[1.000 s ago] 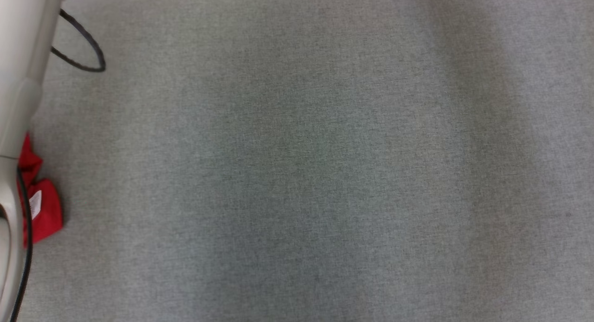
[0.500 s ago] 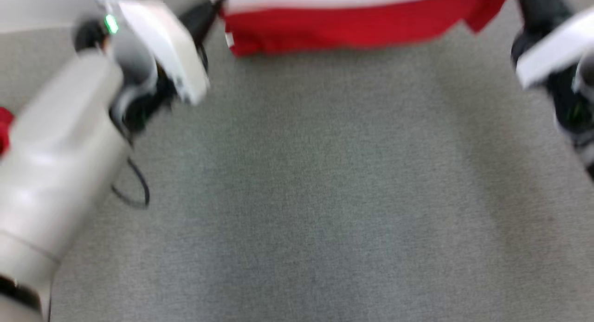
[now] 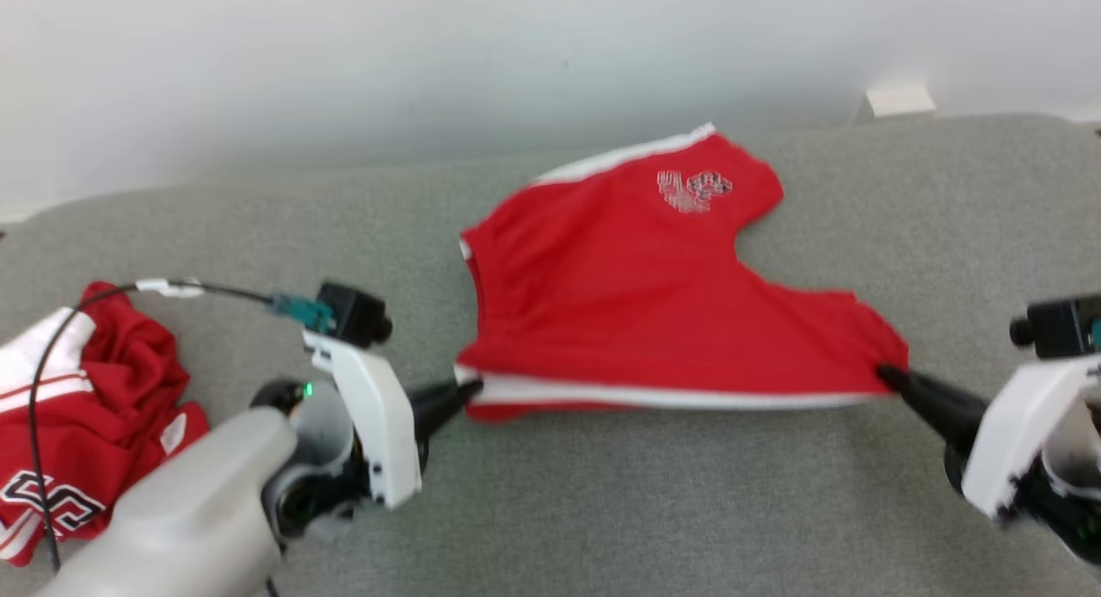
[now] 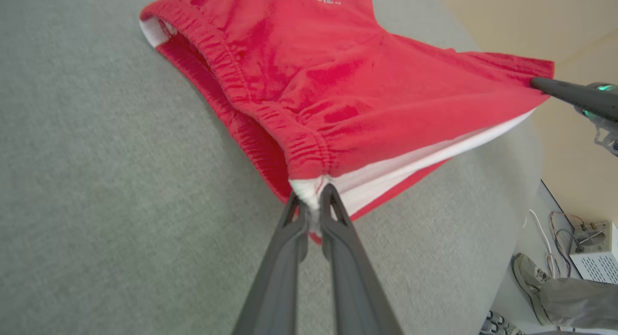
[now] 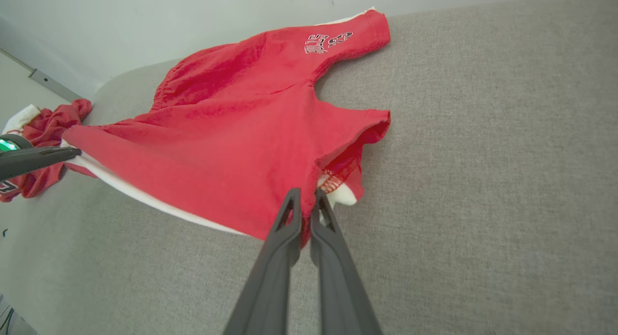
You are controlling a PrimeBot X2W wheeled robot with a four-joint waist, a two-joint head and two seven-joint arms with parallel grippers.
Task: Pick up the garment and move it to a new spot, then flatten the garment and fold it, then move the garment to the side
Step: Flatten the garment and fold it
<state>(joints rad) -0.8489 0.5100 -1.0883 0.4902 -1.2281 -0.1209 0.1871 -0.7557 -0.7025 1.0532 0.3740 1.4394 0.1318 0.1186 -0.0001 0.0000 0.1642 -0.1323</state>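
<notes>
The left end effector [image 3: 469, 389] is clenched on the garment [image 3: 636, 304]. In the left wrist view its two dark fingers [image 4: 294, 214] pinch the white corner where the elastic waistband meets the white side stripe, in the middle of the frame. The right end effector [image 3: 886, 375] is also clenched on the garment. In the right wrist view its fingers [image 5: 289, 214] close on the corner of a leg hem, just beside a white inner part of the cloth.

The garment is a pair of red shorts with a white stripe along the near edge. In the head view it sits in the centre of the frame, stretched straight between the two end effectors. This near edge seems lifted a little above the table [image 3: 645, 511], and the far part lies on the grey cloth surface. A white logo [image 3: 692, 188] shows on the far leg, toward the upper right of the garment.

At the lower left of the head view a second red garment [image 3: 103, 408] with white stripes lies crumpled on the table, well apart from the first. A pale wall [image 3: 430, 64] fills the top of the frame. At the lower right of the left wrist view a person's shoe [image 4: 526, 277] and a white box [image 4: 596, 253] with wires stand on the floor.
</notes>
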